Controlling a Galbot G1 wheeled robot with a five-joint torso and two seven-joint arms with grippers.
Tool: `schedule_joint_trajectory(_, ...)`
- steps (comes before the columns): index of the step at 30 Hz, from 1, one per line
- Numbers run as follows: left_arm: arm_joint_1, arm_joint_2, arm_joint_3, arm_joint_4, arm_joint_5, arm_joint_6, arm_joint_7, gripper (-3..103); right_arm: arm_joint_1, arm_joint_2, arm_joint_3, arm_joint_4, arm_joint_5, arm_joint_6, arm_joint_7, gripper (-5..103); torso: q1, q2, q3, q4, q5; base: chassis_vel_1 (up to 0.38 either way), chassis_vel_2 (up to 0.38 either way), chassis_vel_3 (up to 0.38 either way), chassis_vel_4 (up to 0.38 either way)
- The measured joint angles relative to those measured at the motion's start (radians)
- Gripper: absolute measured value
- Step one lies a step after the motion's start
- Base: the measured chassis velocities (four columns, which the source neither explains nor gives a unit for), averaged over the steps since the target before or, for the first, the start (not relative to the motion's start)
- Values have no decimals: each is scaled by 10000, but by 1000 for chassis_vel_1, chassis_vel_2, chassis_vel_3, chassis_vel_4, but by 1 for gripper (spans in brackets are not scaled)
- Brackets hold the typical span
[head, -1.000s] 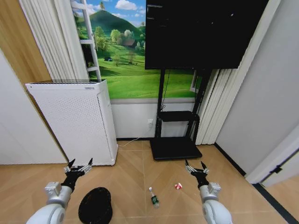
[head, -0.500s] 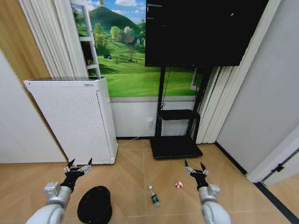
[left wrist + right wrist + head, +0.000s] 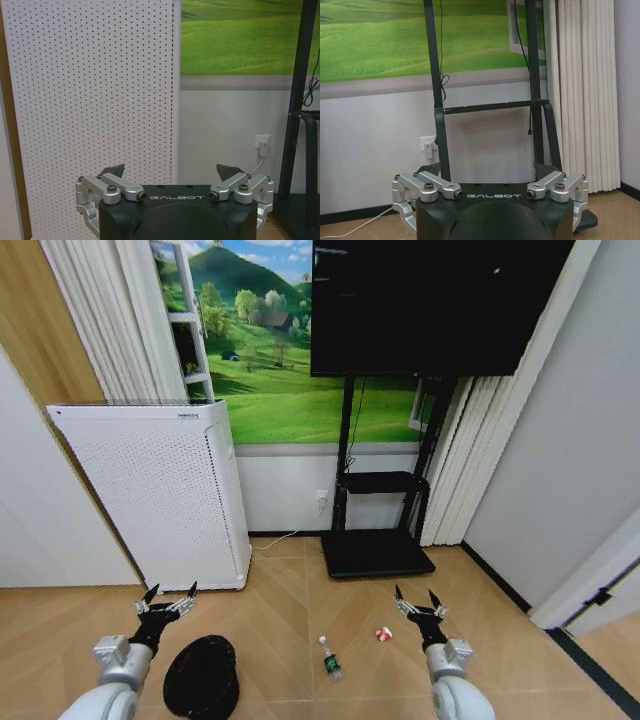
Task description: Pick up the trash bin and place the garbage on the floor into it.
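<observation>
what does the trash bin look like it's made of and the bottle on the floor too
The trash bin looks like matte black wire mesh, probably metal, though the weave is too fine to confirm from here. The bottle looks like clear plastic: the floor shows through its upper part, above a green label.

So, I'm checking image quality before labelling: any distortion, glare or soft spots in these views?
Head view: wide-angle bending; the wall edges and white perforated appliance lean outward, the TV screen is dark with only faint specks, and the trash bin reads as a black mass. Left wrist view: left gripper and perforations look sharp. Right wrist view: right gripper sharp, even light, no glare.
</observation>
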Motion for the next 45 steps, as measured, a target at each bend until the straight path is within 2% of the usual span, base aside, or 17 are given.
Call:
schedule_joint_trajectory(19,247,145,114,86,42,-155,64,100,-47,263,20,-309,-226,385,-279,100,-295,-762,-464,0,0,0,0,0,0)
schedule_joint_trajectory(45,177,412,146,165,-163,-122,90,100,40,411,80,-207,-349,298,-235,100,-656,-1805,-1147,0,0,0,0,0,0)
